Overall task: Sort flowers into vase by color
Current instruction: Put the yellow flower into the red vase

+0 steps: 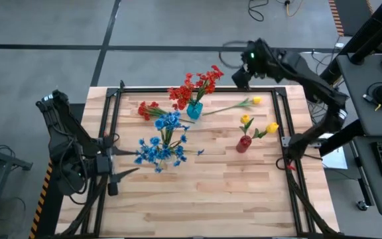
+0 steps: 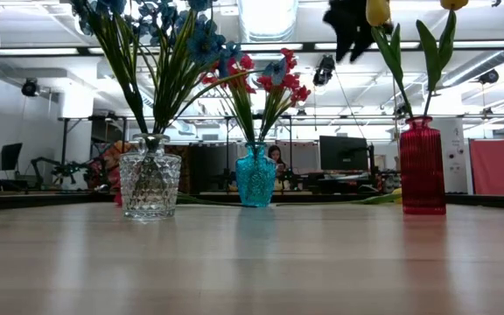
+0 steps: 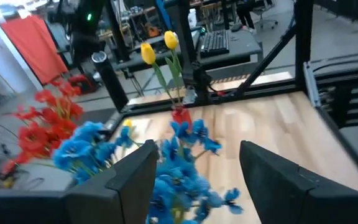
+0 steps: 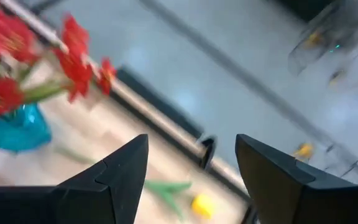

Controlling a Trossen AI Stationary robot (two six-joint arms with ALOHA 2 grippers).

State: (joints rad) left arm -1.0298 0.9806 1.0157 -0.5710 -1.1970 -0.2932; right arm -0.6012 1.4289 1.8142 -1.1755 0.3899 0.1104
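Flowers stand sorted from above, blue (image 1: 163, 143) in the clear vase (image 1: 178, 154), red (image 1: 194, 84) in the teal vase (image 1: 194, 109), two yellow (image 1: 257, 126) in the red vase (image 1: 243, 143), one yellow stem (image 1: 234, 105) lying on the table (image 1: 204, 199), while the wrist views show the left gripper (image 3: 194, 180) and right gripper (image 4: 191, 180) both partly open, holding nothing.

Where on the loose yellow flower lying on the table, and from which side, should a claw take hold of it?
Grip the loose yellow flower at mid-stalk, coming straight down from above. It lies flat on the table to the right of the blue vase, near the far edge, head toward the right arm's side, so the thin stalk is exposed and the head stays unsquashed. The right claw, open above that far edge, seems the nearer.
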